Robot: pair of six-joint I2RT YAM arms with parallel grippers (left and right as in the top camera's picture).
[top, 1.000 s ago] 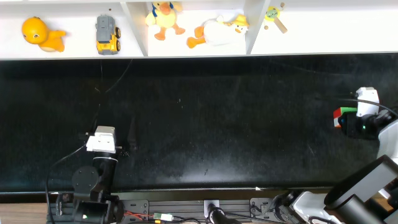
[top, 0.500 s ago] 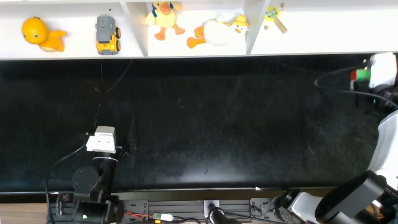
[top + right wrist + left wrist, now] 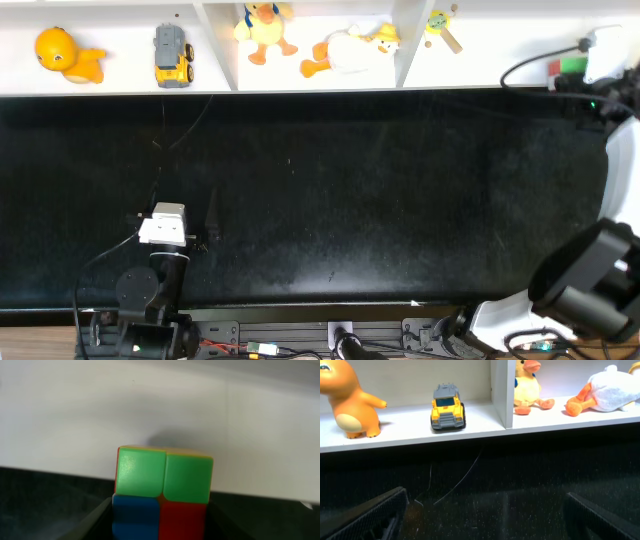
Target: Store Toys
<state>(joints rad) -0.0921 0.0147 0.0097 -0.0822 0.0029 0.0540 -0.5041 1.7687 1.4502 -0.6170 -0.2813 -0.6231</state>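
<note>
A colour cube (image 3: 163, 489) with green, blue and red faces sits between the fingers of my right gripper (image 3: 161, 519), which is shut on it. The cube (image 3: 560, 70) hangs at the front edge of the white shelf (image 3: 500, 55), over its far-right bay. My left gripper (image 3: 485, 515) stands open with nothing in it, low over the black table near its own base (image 3: 164, 224), facing the shelf. On the shelf are an orange figure (image 3: 347, 400), a yellow truck (image 3: 447, 407), a yellow duck plush (image 3: 530, 387) and a white duck plush (image 3: 606, 391).
White dividers (image 3: 222, 45) split the shelf into bays along the far side. A small green and wooden toy (image 3: 441, 25) lies in the bay with the right gripper. The black table mat (image 3: 350, 190) stretches between the arms and the shelf. A black cable (image 3: 530, 70) trails from the right wrist.
My right arm has carried the cube from the table's right edge up to the shelf's right end. The left arm has not moved.
</note>
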